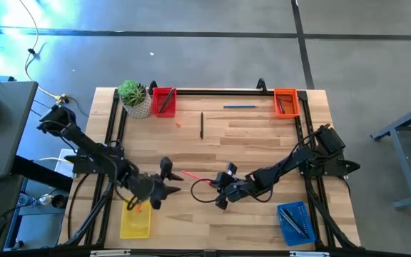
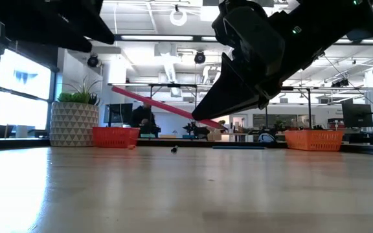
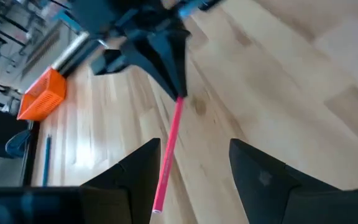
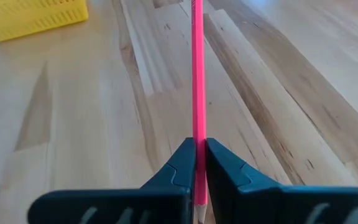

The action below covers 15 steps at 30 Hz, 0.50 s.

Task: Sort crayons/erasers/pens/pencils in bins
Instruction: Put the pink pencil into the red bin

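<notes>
A long pink-red stick (image 1: 197, 177) hangs above the middle of the table, with my right gripper (image 1: 218, 188) shut on it. My left gripper (image 3: 194, 174) is open, its fingertips just above the stick's free end (image 3: 159, 202); I cannot tell whether a finger touches it. The red bin (image 1: 164, 100) and orange bin (image 1: 285, 102) stand at the far edge. The yellow bin (image 1: 135, 220) and blue bin (image 1: 295, 221) stand at the near edge. A small orange crayon (image 1: 180, 123), a dark pencil (image 1: 201, 125) and a blue pen (image 1: 240, 106) lie flat on the wood. My right gripper pinches the pink-red stick near one end (image 4: 197, 134) between its two fingers, a short tip showing behind them. The fingers come from the table's right, slanting down, and lie along the stick. It is lifted clear of the table, and its free end (image 2: 118, 90) slants up toward the left arm.
A white pot with a green plant (image 1: 134, 96) stands beside the red bin. Black rails (image 1: 212, 91) frame the table's far and side edges. An orange piece (image 1: 138, 208) lies in the yellow bin. Bare wood (image 1: 262, 135) spreads between the bins.
</notes>
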Each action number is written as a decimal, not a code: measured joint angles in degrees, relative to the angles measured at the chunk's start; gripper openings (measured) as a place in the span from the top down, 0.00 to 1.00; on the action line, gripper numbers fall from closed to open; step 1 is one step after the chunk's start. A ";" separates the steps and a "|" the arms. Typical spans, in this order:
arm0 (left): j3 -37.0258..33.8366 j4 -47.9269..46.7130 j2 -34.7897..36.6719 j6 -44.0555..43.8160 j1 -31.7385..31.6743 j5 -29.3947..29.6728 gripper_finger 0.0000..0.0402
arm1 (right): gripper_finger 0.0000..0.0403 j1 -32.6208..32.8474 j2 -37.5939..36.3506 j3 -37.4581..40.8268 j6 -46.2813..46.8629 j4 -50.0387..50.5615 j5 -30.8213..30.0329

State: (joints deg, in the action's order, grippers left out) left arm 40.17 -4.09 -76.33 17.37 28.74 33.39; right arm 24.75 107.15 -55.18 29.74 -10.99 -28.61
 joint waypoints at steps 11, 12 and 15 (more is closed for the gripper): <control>13.35 -12.43 -19.09 2.80 -1.96 8.36 0.55 | 0.97 0.25 -0.02 -0.04 -0.21 -0.47 0.57; 14.01 -12.94 -20.06 2.87 -2.13 9.60 0.55 | 0.97 0.37 -0.02 -0.04 -0.22 -0.45 0.73; 14.90 -13.22 -21.57 3.65 -2.54 13.90 0.55 | 0.97 0.66 -0.02 -0.04 -0.23 -0.52 1.62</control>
State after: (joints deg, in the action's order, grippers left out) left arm 55.06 -17.31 -97.90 21.02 26.20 47.29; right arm 25.41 107.13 -55.22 29.52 -11.51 -26.99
